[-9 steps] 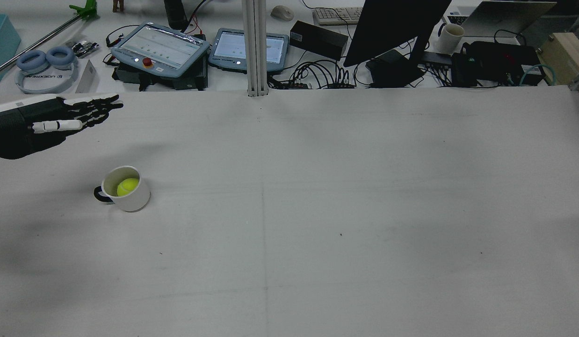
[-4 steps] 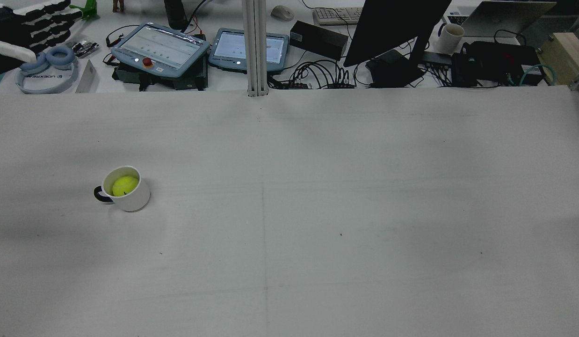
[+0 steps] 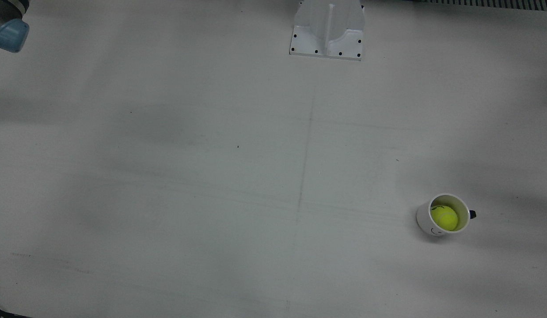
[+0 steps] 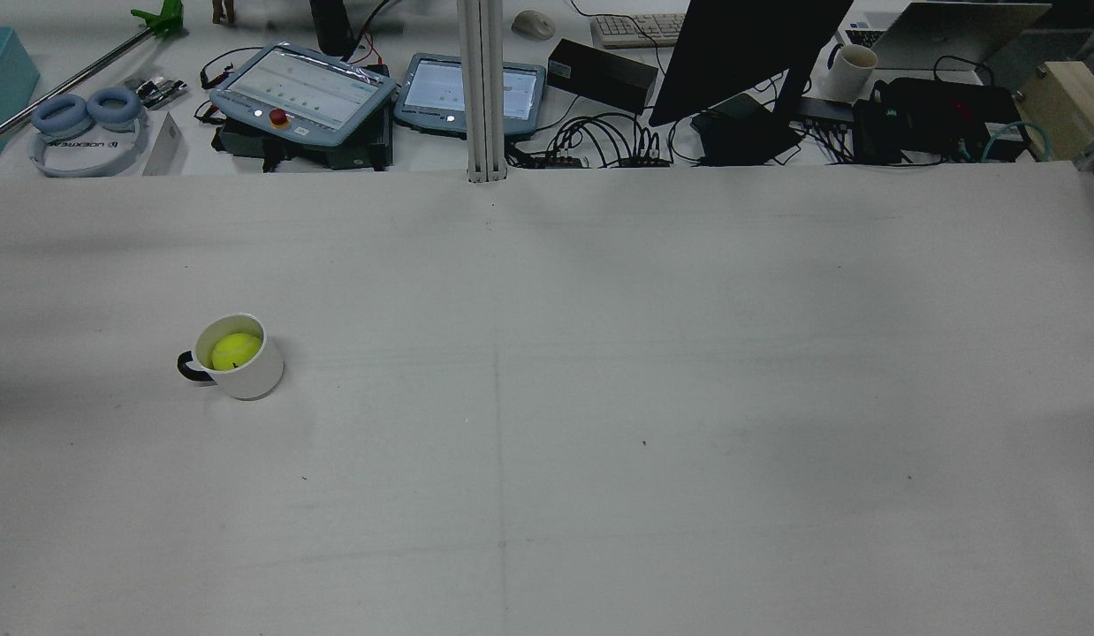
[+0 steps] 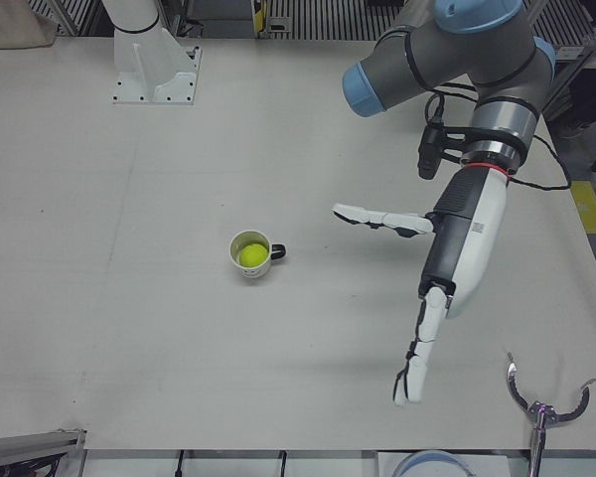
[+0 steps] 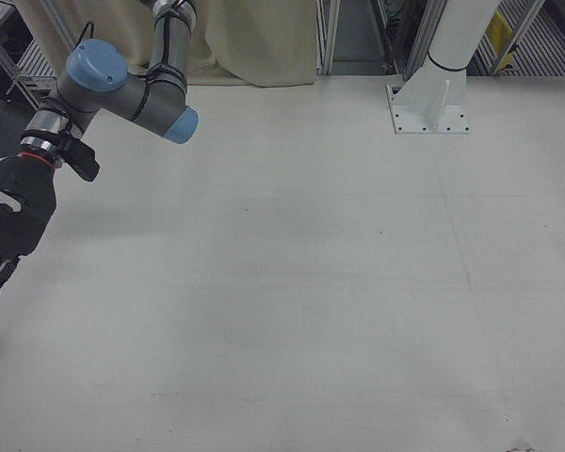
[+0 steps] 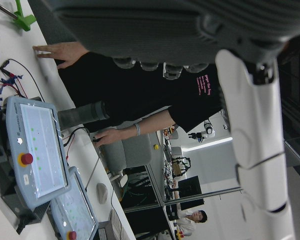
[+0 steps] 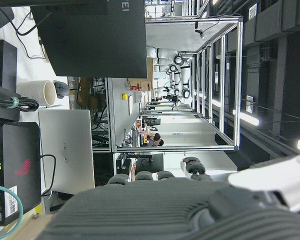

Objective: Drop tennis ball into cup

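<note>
The ball (image 5: 247, 255) was seated inside the cup (image 5: 261, 265) on the table (image 5: 129, 298). The left hand (image 5: 455, 248) was held empty, fingers splayed. The right hand's (image 6: 9, 226) fingers were open.

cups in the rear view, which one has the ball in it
The cup with the black handle, on the work table at the left, holds the tennis ball. The other cup stands among the desk clutter beyond, top right.
</note>
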